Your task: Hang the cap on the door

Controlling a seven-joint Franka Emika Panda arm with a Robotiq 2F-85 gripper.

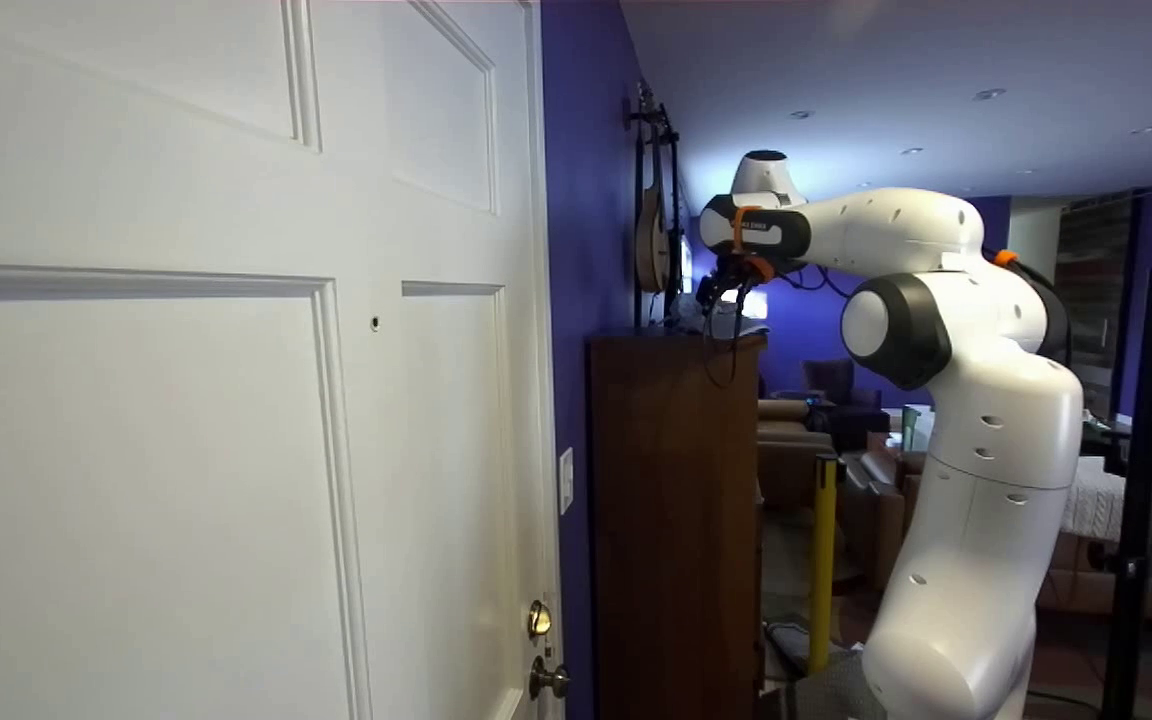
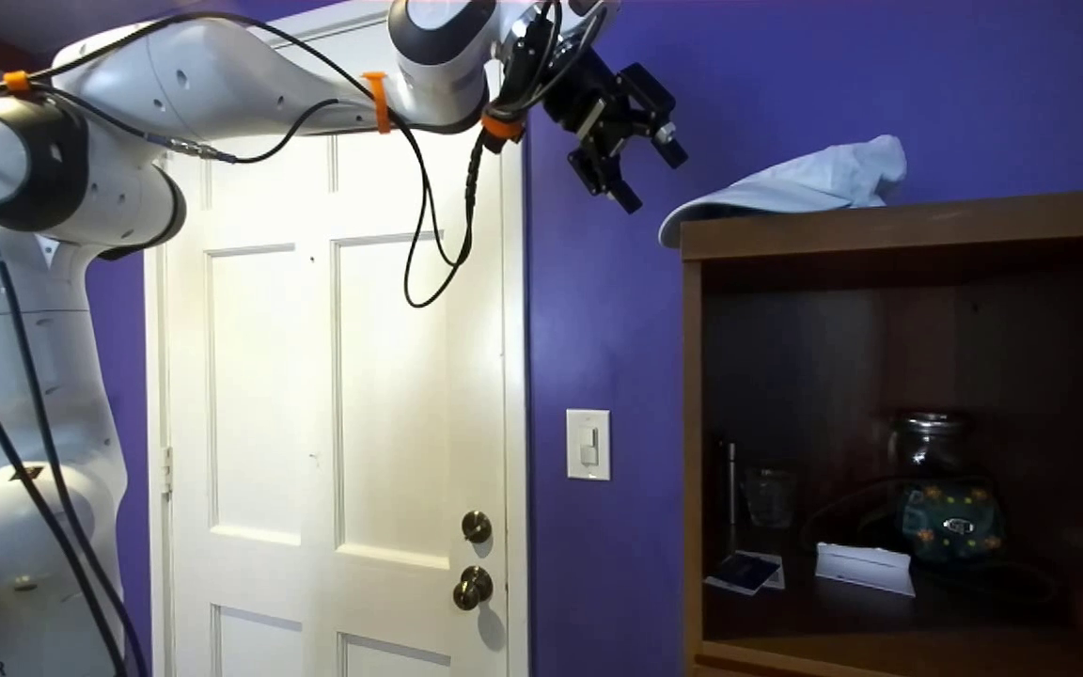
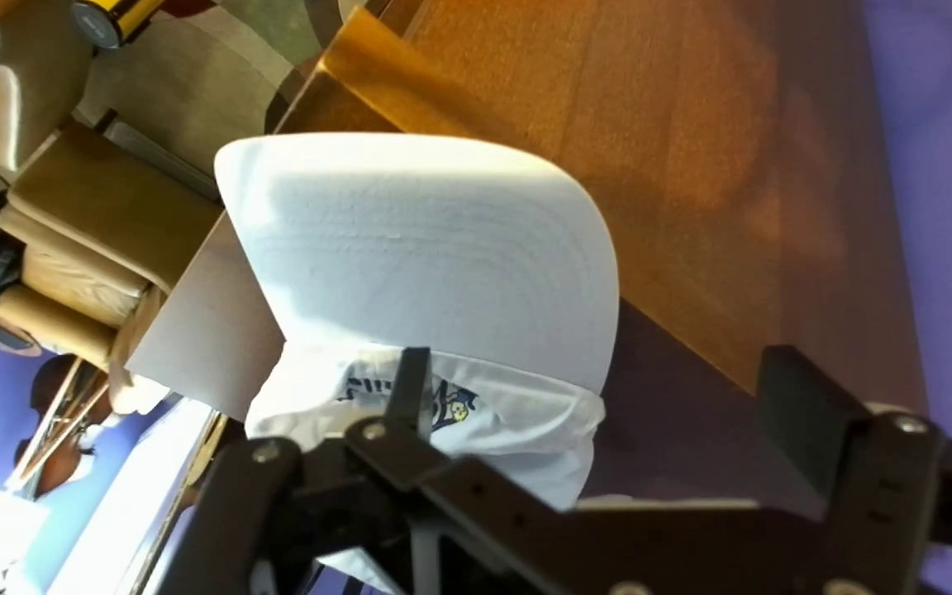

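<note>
The light grey-white cap (image 2: 786, 181) lies on top of a brown cabinet, its brim sticking out past the cabinet's edge. In the wrist view the cap (image 3: 443, 248) shows its brim and a printed front, partly hidden by a gripper finger. My gripper (image 2: 658, 181) is open and empty, tilted down, up and to the side of the brim and apart from it. In the wrist view the gripper (image 3: 598, 355) has its fingers wide apart. The white panelled door (image 1: 156, 470) is shut; it also shows behind the arm in an exterior view (image 2: 391, 376).
The brown cabinet (image 2: 927, 221) stands against the purple wall (image 2: 607, 329), near the door. The door has a knob (image 2: 473, 588) and a small peephole (image 1: 374, 323). A guitar (image 1: 652, 235) hangs on the wall beyond the cabinet. Loose cables (image 2: 438, 273) hang from the arm.
</note>
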